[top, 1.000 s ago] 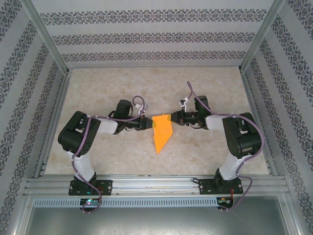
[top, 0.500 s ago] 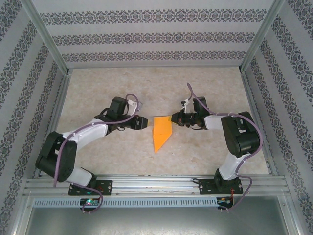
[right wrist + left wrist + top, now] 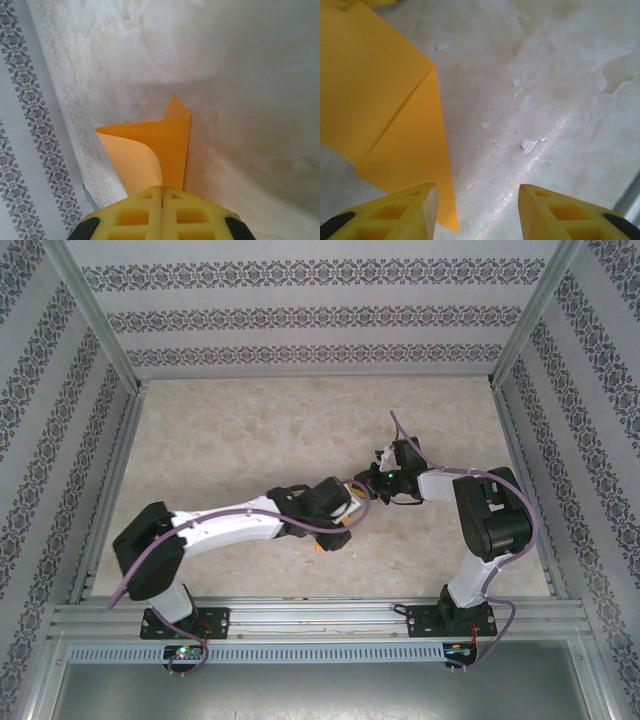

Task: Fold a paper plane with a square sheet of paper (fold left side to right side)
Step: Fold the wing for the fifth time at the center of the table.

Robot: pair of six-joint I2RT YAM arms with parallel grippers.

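Thin orange square sheet of paper (image 3: 375, 100), matt and smooth with crisp creases, pale marbled table (image 3: 560, 90) with a soft sheen and small chipped flecks, yellow moulded plastic fingers (image 3: 405, 212), matt, silvery metal frame rails (image 3: 320, 618), printed wall panels (image 3: 300, 315)

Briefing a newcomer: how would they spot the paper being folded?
On the pale marbled table, look near its centre. The square sheet of paper sits there, pinched by the right gripper; it is the one bright orange thing, folded into a pointed wedge.
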